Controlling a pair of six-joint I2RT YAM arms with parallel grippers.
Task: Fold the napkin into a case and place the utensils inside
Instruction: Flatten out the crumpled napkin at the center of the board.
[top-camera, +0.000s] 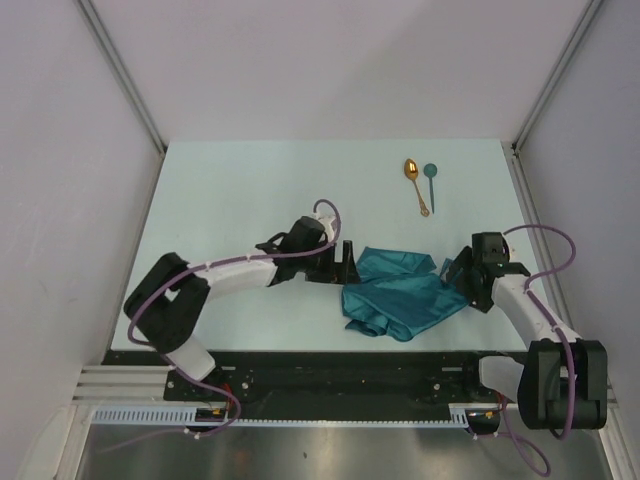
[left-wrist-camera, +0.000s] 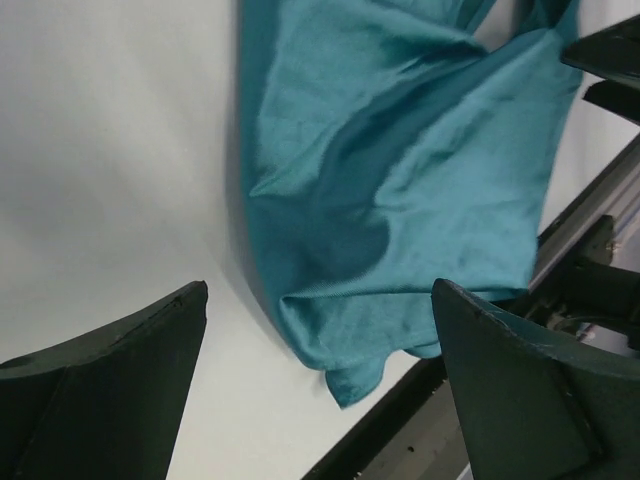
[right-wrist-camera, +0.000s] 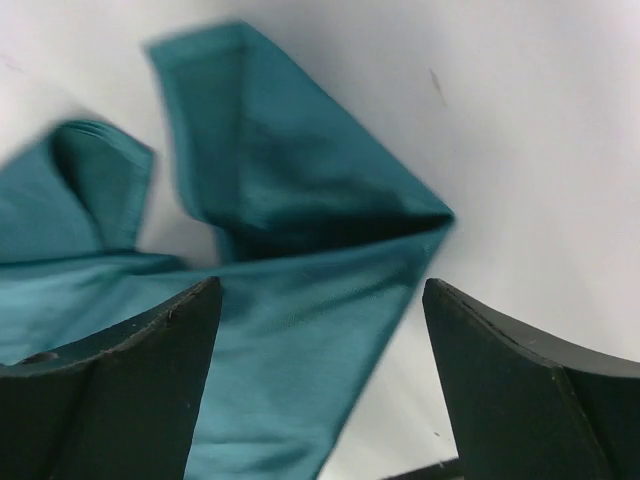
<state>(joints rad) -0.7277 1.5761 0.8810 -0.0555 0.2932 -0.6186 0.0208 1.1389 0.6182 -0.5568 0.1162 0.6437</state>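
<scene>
None of the folding shows as done. The napkin (top-camera: 400, 295) lies rumpled on the table (top-camera: 250, 200) near the front edge, between the two arms, with loose flaps and uneven layers and no pouch shape. Both spoons, gold (top-camera: 415, 185) and teal (top-camera: 431, 183), lie side by side toward the far right, well apart from the cloth. By my reading the whole job is left: flatten, fold into a case, then load the spoons.

The left gripper (top-camera: 345, 262) sits just beside the cloth's left edge, jaws wide and holding nothing. The right gripper (top-camera: 455, 275) is at the cloth's right corner, its fingers spread with fabric showing between them but not pinched — released, as far as I can see.

The right wrist view is blurred, so I cannot tell whether a finger touches the cloth. How many layers the heap has, and where its corners run, is hidden in the folds. Neither wrist view shows the spoons.
</scene>
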